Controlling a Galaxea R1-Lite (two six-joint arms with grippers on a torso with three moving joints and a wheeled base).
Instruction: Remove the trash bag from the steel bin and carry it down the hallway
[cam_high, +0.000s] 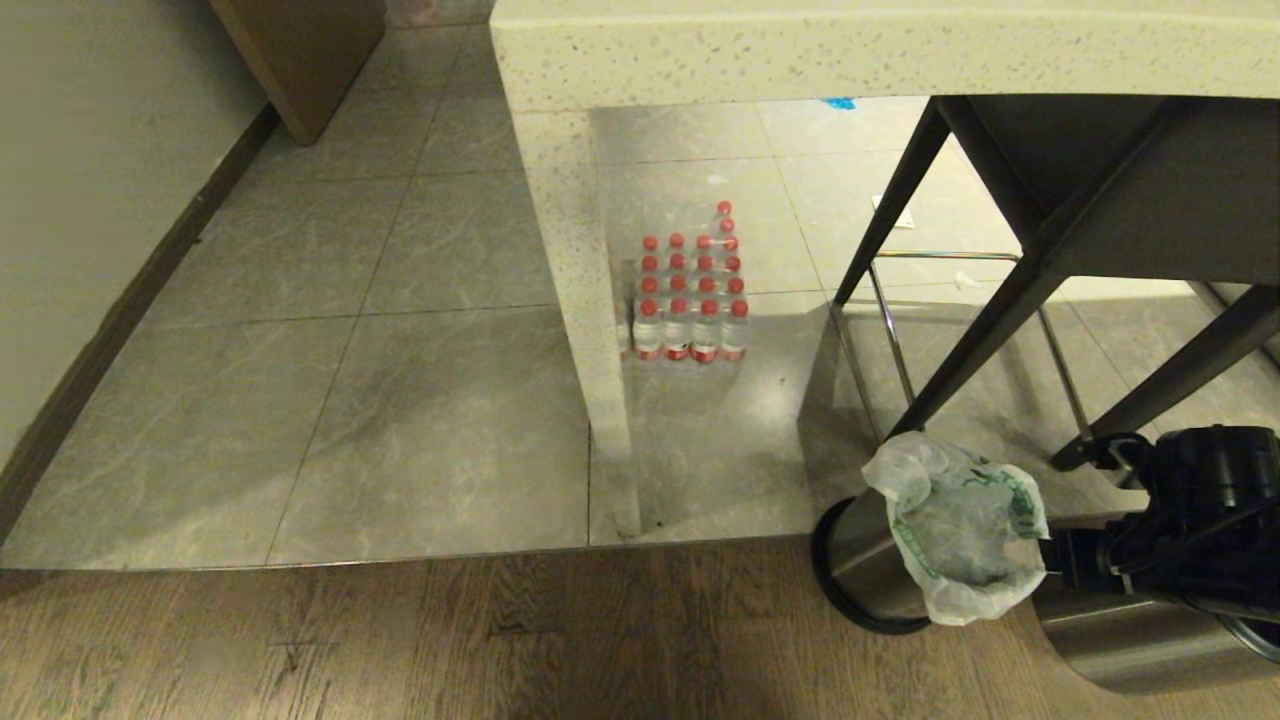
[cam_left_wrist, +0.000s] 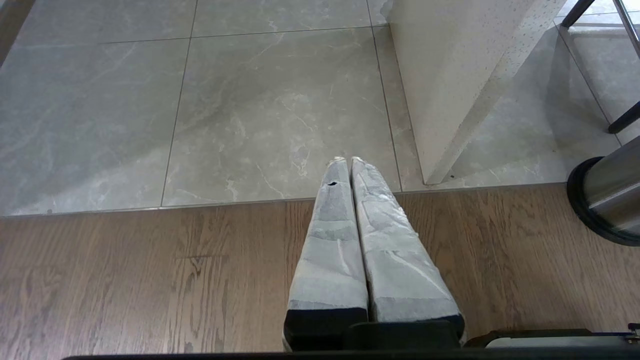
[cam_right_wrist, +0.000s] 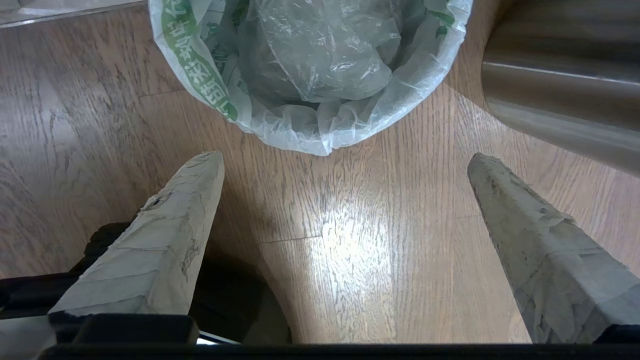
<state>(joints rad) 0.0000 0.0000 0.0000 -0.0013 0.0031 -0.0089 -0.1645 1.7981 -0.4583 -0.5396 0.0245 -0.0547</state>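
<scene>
1. A floor of grey marbled tile (cam_high: 440, 420) is seen on the far side and brown wood planking (cam_high: 400, 640) on the near side, with a wall along the left.
2. A speckled stone counter (cam_high: 880, 45) spans the far right; a dark-legged stool (cam_high: 1090, 200) stands beneath it, just beyond the bin.
3. One pack of red-capped water bottles (cam_high: 690, 300) is set under the counter.
4. The steel bin (cam_high: 860, 560) stands at near right, lined by the trash bag (cam_high: 960, 525), whose rim is folded over it. A second steel cylinder (cam_high: 1130, 640) is seen just right of it.
5. The right gripper (cam_right_wrist: 345, 162) is held spread wide and empty just near of the bag; the left gripper (cam_left_wrist: 345, 160) is clenched, empty, above the floor at the left.
</scene>
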